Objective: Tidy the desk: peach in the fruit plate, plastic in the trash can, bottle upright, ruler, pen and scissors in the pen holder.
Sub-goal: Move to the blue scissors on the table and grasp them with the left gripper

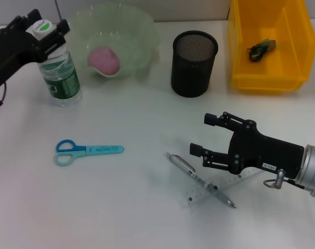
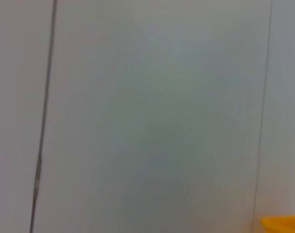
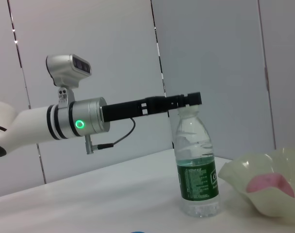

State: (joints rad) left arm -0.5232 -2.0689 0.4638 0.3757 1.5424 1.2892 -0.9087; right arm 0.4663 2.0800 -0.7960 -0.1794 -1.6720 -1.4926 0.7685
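A white desk (image 1: 121, 207) is seen from above, with items spread across it.

At the far left, the left gripper (image 1: 49, 32) reaches in from the side, its black fingers closed around the cap and neck of a clear water bottle (image 1: 60, 78). The bottle stands upright on the desk and carries a green label. The right wrist view shows the same scene from the side: the gripper (image 3: 184, 100) clamps the top of the standing bottle (image 3: 196, 167).

Just right of the bottle sits a pale green, wavy-edged fruit plate (image 1: 139, 31), with a pink peach (image 1: 104, 59) resting inside it. In front of these, nearer the robot, a pair of blue scissors (image 1: 85, 151) lies flat on the desk, handles to the left and closed blades pointing right.

Near the middle at the back stands a black mesh pen holder (image 1: 194, 65), upright.

In front of it, nearer the robot, a silver pen (image 1: 199, 179) lies diagonally across a clear ruler (image 1: 219, 187), the two touching.

At the back right is a yellow bin, the trash can (image 1: 240, 62), holding a crumpled green and yellow piece of plastic (image 1: 262, 49).

At the right, the right gripper (image 1: 201, 135) comes in from the side with its fingers spread wide, holding nothing, just beside and above the pen and ruler.
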